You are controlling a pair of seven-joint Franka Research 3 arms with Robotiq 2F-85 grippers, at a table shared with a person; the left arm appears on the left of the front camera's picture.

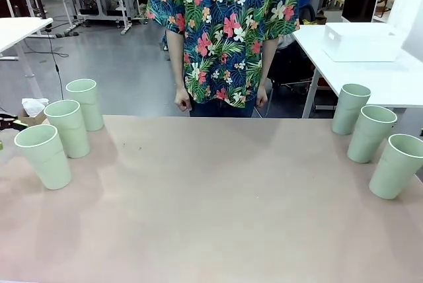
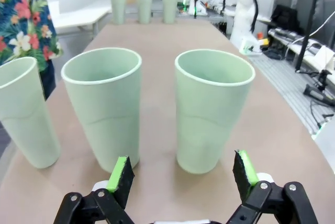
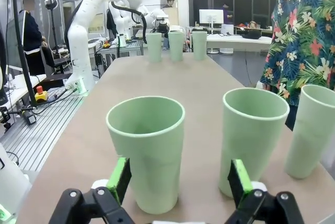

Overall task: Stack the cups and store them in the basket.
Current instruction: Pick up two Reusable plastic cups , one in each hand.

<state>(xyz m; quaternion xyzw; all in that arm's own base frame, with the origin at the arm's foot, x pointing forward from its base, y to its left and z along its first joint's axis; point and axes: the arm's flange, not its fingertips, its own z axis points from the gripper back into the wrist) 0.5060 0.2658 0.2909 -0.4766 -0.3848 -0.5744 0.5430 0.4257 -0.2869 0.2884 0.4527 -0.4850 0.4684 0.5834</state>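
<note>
Left tool (image 2: pixel 182 157), jaws spread, before cups (image 2: pixel 107 106) — upright, unstacked, empty.

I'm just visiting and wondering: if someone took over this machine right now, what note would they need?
Left end effector: open, holding nothing, facing the left-hand cups.
Right end effector: open, holding nothing, facing the right-hand cups.
Cups: three sage-green tumblers per group, upright and apart, near the table's two sides.
White basket: on the neighbouring white table, beyond the right-hand cups.
Done: nothing stacked or stored.
Left: stack all six, put them in the basket.
</note>
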